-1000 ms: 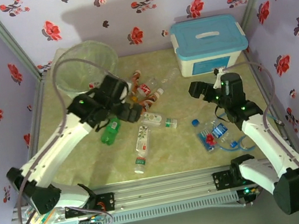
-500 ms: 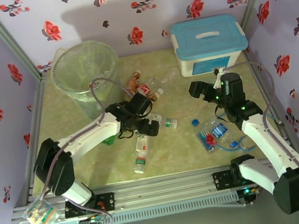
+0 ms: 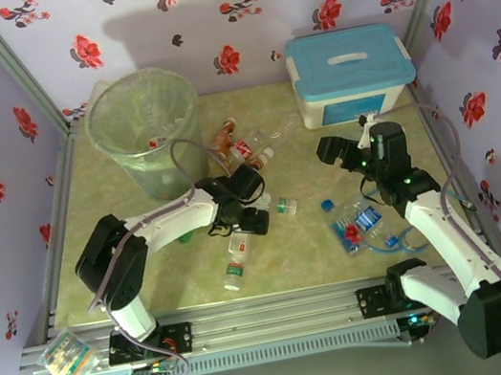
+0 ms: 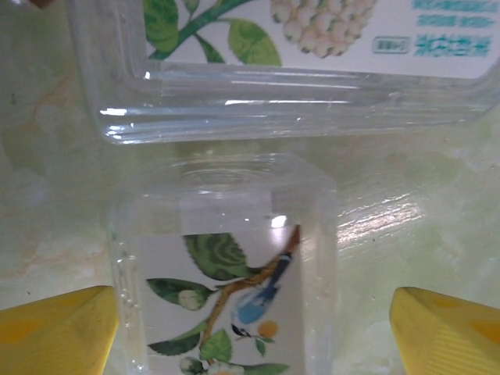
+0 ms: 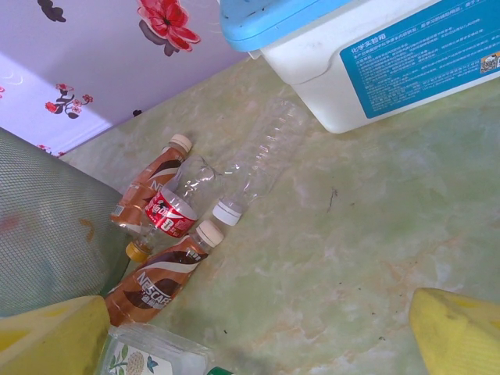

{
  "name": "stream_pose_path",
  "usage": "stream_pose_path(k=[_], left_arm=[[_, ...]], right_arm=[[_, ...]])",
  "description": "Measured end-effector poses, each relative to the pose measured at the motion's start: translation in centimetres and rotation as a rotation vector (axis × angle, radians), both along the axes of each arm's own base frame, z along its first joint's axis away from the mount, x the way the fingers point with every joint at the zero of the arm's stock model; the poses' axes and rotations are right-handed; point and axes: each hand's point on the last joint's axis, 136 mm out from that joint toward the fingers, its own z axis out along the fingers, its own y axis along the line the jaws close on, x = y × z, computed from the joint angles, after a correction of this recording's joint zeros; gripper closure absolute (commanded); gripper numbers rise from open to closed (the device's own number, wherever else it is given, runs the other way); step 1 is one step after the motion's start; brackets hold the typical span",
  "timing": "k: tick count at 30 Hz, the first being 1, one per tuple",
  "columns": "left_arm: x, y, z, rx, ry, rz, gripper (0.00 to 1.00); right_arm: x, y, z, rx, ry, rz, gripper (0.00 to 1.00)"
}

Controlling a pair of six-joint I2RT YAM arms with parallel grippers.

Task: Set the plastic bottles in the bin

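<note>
Midway across the bench, left jaws straddle a clear bottle, open, not gripping; right jaws gape empty.

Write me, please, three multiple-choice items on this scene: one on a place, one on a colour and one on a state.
1. In the top view, where does the white box with the light-blue lid stand?
A. near left
B. centre
C. far right

2. In the right wrist view, what colour is the label of the clear bottle beside the brown Nescafé bottle?
A. red
B. green
C. yellow

3. How does the left gripper stand?
A. shut and empty
B. open, astride a clear bird-label bottle
C. shut on a green bottle

Answers:
1 C, it sits at the back right of that view.
2 A, a red band wraps its middle.
3 B, the yellow fingers flank the bottle, with a clear gap on one side.
</note>
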Motion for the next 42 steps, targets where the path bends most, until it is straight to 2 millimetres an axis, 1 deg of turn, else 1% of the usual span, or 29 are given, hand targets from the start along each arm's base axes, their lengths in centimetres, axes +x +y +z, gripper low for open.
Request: stream_pose_path(k=[3, 8, 15, 17, 18, 20, 23, 25, 26, 27, 28, 29, 31, 33, 34, 35, 37, 39, 42], left_arm=[[0.1, 0.2, -0.4, 0.015, -0.001, 0.006, 0.28], [0.2, 0.3, -0.5, 0.024, -0.006, 0.011, 0.37], [0.2, 0.4, -0.4, 0.033, -0.008, 0.011, 0.40], [0.2, 0.3, 0.1, 0.034, -0.008, 0.008, 0.41], [0.3, 0.3, 0.7, 0.030, -0.013, 0.005, 0.41], [0.7, -0.1, 2.6, 0.011, -0.042, -0.007, 0.41], [1.9, -1.0, 7.3, -0.054, -0.118, -0.027, 0.42], [3.0, -1.8, 11.6, -0.125, -0.192, -0.041, 0.44], [3.4, -1.9, 13.3, -0.151, -0.223, -0.046, 0.45], [4.0, -2.0, 15.5, -0.184, -0.265, -0.050, 0.46], [4.6, -1.8, 17.3, -0.208, -0.298, -0.051, 0.47], [5.3, -1.5, 19.5, -0.234, -0.342, -0.050, 0.49], [6.7, -0.8, 23.1, -0.273, -0.415, -0.041, 0.50], [8.5, 0.5, 27.3, -0.313, -0.507, -0.023, 0.50], [9.2, 1.2, 29.0, -0.328, -0.545, -0.010, 0.50], [10.1, 2.2, 31.1, -0.346, -0.599, 0.007, 0.50], [11.7, 4.3, 34.7, -0.373, -0.695, 0.050, 0.50], [13.4, 7.2, 38.2, -0.397, -0.801, 0.117, 0.50], [15.8, 12.1, 42.0, -0.409, -0.939, 0.240, 0.54]], right_arm=[[0.0, 0.0, 0.0, 0.000, 0.001, -0.001, 0.01], [0.1, -0.1, -0.1, 0.000, 0.004, -0.004, 0.01], [0.1, -0.1, -0.1, 0.000, 0.001, -0.004, 0.01], [0.1, -0.1, -0.1, 0.000, 0.001, -0.004, 0.01], [0.1, -0.1, -0.1, 0.000, 0.002, -0.004, 0.01], [0.1, -0.1, -0.1, 0.000, 0.001, -0.004, 0.01], [0.1, -0.1, -0.1, 0.001, 0.001, -0.004, 0.01], [0.1, -0.1, 0.0, 0.003, 0.000, -0.002, 0.01], [0.1, -0.1, 0.0, 0.003, -0.001, -0.001, 0.01], [0.1, 0.0, 0.0, 0.004, -0.001, 0.000, 0.01], [0.1, 0.0, 0.0, 0.004, -0.001, 0.000, 0.01], [0.1, 0.0, 0.0, 0.004, -0.002, 0.000, 0.01], [0.1, 0.0, 0.0, 0.005, -0.002, 0.000, 0.01], [0.1, 0.0, 0.1, 0.006, -0.005, 0.001, 0.01], [0.0, 0.0, 0.2, 0.006, -0.008, 0.001, 0.01], [-0.1, -0.1, 0.3, 0.007, -0.013, 0.001, 0.01], [-0.2, -0.1, 0.7, 0.009, -0.024, 0.001, 0.01], [-0.3, -0.1, 1.0, 0.011, -0.035, 0.001, 0.01], [-0.5, -0.1, 1.4, 0.013, -0.046, 0.001, 0.01]])
